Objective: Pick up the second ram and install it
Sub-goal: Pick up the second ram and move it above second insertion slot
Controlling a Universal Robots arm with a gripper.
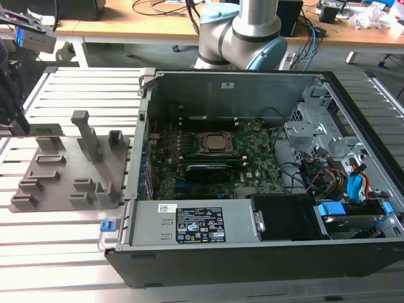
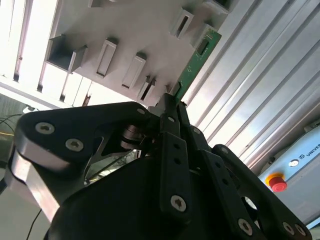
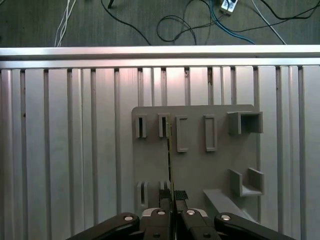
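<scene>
The pick-up looks under way and the fitting not yet begun: the tool [image 2: 169, 102] pinches the one green ram stick [image 2: 196, 62] over the one grey holder plate [image 3: 200, 170] on the slatted surface [image 3: 70, 150], outside the one open computer case [image 1: 233, 88].

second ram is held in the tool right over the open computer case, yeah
No. The second ram is held in the tool, but over the grey holder plate beside the computer case, not over the case; the first wrist view shows the plate under it.
</scene>
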